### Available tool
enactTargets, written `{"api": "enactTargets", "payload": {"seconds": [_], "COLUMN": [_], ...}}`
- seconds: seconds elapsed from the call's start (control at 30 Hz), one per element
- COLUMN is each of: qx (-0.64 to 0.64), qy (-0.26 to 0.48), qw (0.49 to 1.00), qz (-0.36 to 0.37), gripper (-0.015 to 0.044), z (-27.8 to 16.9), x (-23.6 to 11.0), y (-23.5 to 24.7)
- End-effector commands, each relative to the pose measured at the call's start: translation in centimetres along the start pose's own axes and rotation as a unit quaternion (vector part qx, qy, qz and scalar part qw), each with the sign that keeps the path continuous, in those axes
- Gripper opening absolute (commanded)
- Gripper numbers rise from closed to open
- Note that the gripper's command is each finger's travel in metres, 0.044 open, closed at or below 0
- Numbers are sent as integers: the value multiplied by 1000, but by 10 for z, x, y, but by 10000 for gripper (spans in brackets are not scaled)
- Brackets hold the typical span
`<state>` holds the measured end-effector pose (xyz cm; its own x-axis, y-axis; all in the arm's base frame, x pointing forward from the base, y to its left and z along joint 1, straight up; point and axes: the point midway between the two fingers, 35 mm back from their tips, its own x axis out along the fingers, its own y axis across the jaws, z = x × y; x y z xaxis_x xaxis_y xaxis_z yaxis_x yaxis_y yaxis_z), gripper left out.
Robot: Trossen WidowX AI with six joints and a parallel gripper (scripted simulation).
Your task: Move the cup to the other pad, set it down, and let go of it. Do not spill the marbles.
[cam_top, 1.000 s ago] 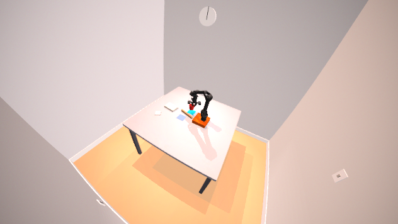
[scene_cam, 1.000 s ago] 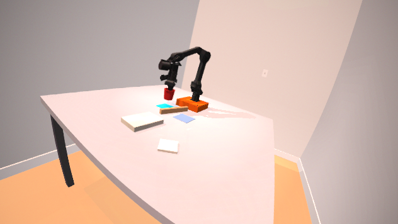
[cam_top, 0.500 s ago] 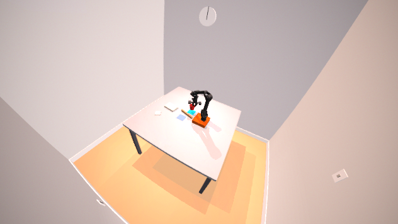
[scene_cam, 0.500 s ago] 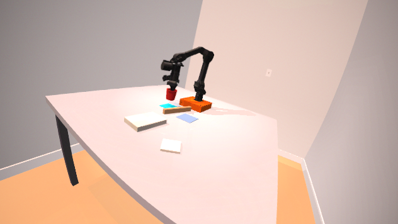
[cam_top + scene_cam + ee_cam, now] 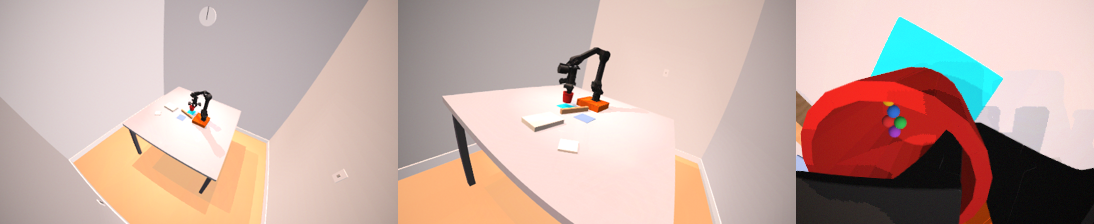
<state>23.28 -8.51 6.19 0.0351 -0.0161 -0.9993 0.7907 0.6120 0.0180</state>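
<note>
Bare, small room, more test cell than home or shop. Plain walls in grey and pale beige, white skirting board at the foot, orange floor. One round wall clock high up; a wall switch plate on the side wall. Only furniture: a white table on dark legs, standing mid-room. On it, a black robot arm bolted to an orange base block, beside a few flat pads and slabs. No shelves, windows or doors in view.

Blk jointed arm, orange base
</note>
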Motion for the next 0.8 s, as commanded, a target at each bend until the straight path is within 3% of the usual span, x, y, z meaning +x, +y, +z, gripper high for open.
{"api": "enactTargets", "payload": {"seconds": [0.0, 0.77], "qx": [-1, 0], "qy": [7, 2], "qw": [1000, 1000], "qz": [-2, -2], "gripper": [0, 0], "z": [-2, -1], "x": [9, 26], "y": [-1, -3]}}
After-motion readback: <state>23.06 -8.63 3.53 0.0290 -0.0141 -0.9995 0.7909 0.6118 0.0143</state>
